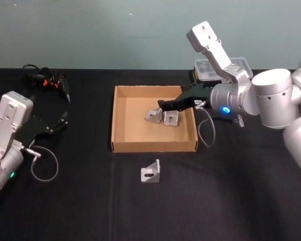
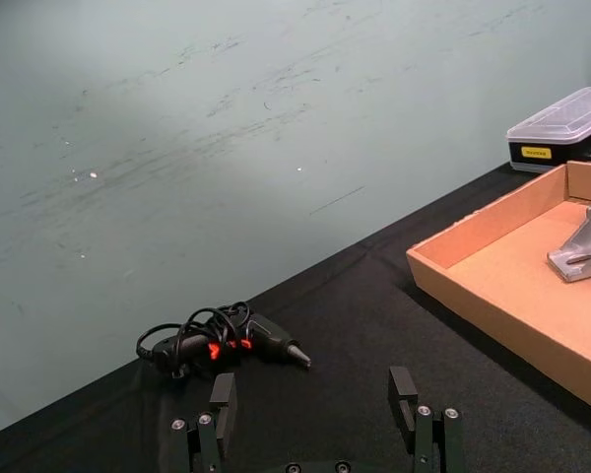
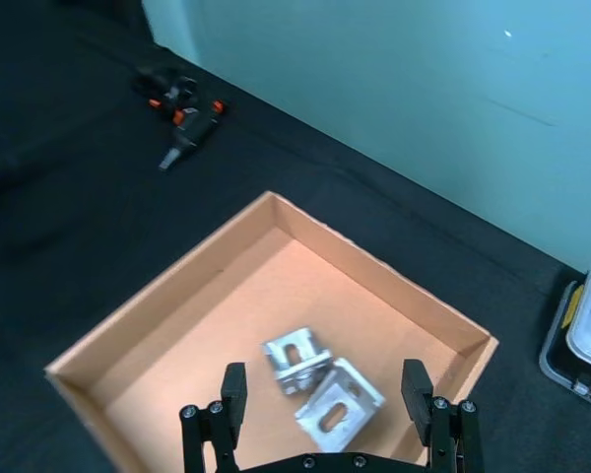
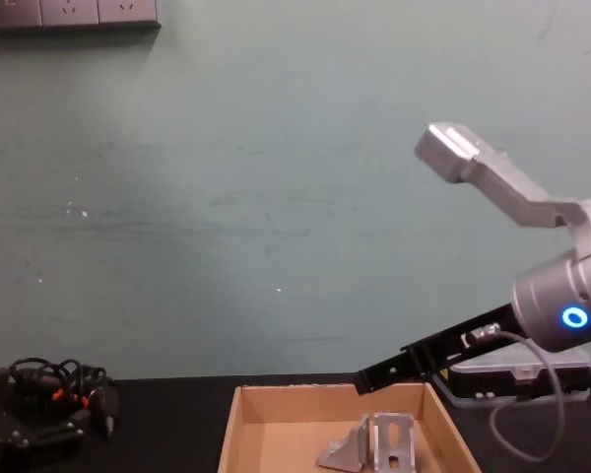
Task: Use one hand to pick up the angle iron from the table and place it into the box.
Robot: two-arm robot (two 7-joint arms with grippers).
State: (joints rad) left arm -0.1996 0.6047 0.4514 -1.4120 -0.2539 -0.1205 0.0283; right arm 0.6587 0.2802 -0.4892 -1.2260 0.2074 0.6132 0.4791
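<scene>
Drop looks done: your right gripper (image 1: 161,105) hovers over the box (image 1: 114,118), jaws released and empty. Next, fetch the angle iron (image 1: 150,172) on the counter (image 1: 90,206), short of the jaws. The left gripper (image 1: 62,122) idles with its jaws released.

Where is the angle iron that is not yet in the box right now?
In the head view, the loose angle iron stands on the table, close to the near wall of the box, on the robot's side of it.
</scene>
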